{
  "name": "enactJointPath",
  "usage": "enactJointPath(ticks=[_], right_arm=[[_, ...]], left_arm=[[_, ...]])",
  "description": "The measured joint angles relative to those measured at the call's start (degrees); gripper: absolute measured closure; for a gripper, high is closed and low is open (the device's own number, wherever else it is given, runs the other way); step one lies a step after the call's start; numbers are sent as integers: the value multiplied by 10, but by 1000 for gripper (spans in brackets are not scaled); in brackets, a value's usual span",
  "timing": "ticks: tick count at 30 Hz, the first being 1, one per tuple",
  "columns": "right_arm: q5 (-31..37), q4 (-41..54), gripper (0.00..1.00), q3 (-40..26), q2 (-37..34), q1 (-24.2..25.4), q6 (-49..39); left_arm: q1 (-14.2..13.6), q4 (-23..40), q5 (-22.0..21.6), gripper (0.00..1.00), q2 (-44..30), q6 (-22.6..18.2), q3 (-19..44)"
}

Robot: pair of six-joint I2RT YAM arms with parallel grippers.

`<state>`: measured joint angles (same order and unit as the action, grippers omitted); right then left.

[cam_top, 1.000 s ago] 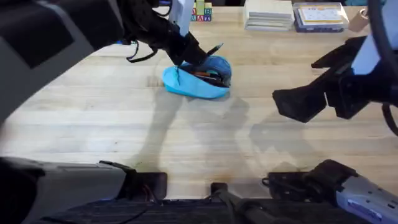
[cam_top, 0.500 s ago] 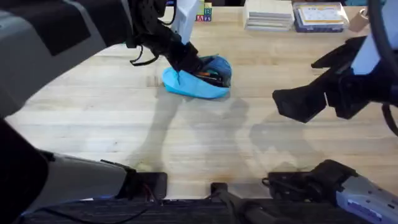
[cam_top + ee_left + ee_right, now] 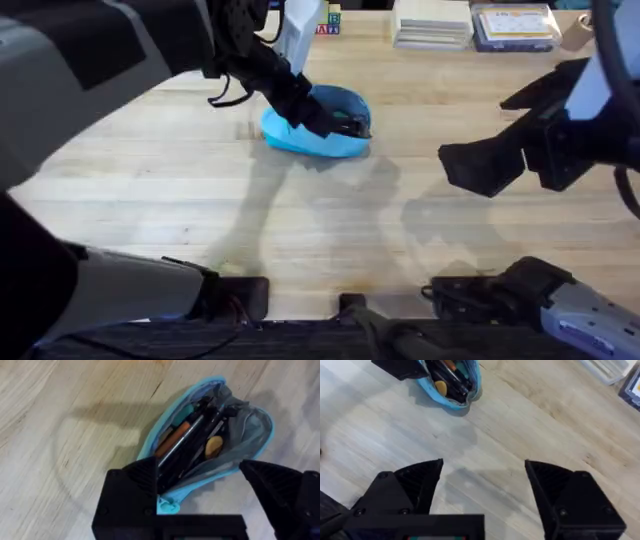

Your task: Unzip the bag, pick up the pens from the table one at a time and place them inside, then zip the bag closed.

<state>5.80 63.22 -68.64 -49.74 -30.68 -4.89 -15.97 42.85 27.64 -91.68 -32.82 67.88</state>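
Note:
The turquoise bag (image 3: 335,140) lies on the table (image 3: 300,220) at the back centre, unzipped. Several pens (image 3: 186,446), black and one orange, lie inside it. My left gripper (image 3: 312,116) is low over the bag's middle. In the left wrist view this gripper (image 3: 197,467) is open and straddles the bag (image 3: 250,430), with one of the fingers (image 3: 142,477) against the bag's side. My right gripper (image 3: 472,166) hovers open over the table's right half, well clear of the bag. The right wrist view shows its gripper (image 3: 482,472) holding nothing, with the bag (image 3: 465,397) farther off.
Along the table's back edge stand coloured toy blocks (image 3: 325,20), a stack of white books (image 3: 432,24) and a blue-lidded box (image 3: 515,26). Bare wood lies between the bag and the front edge.
My left gripper has moved down over the bag's middle, now covering part of the opening. The right arm has stayed put.

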Motion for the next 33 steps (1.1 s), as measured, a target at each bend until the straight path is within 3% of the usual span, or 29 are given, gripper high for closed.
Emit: enactJointPath(ticks=[2,9,14,16,18,19,21,23,26,33], right_arm=[[0,0,3,0,0,0,0],[0,0,3,0,0,0,0],[0,0,3,0,0,0,0],[0,0,3,0,0,0,0],[0,0,3,0,0,0,0],[0,0,3,0,0,0,0],[-18,0,4,0,0,0,5],[-34,0,3,0,0,0,7],[-51,0,3,0,0,0,9],[-80,0,3,0,0,0,21]], left_arm=[[-2,0,0,13,0,-1,0],[-2,7,0,8,1,-1,5],[-2,20,-6,8,54,0,37],[4,25,-7,8,114,0,50],[36,71,-7,8,190,0,51],[44,81,-8,8,199,0,51],[94,144,-34,8,233,0,51],[110,153,-38,8,237,0,51],[123,166,-45,8,238,0,51],[124,166,-49,8,238,0,51]])
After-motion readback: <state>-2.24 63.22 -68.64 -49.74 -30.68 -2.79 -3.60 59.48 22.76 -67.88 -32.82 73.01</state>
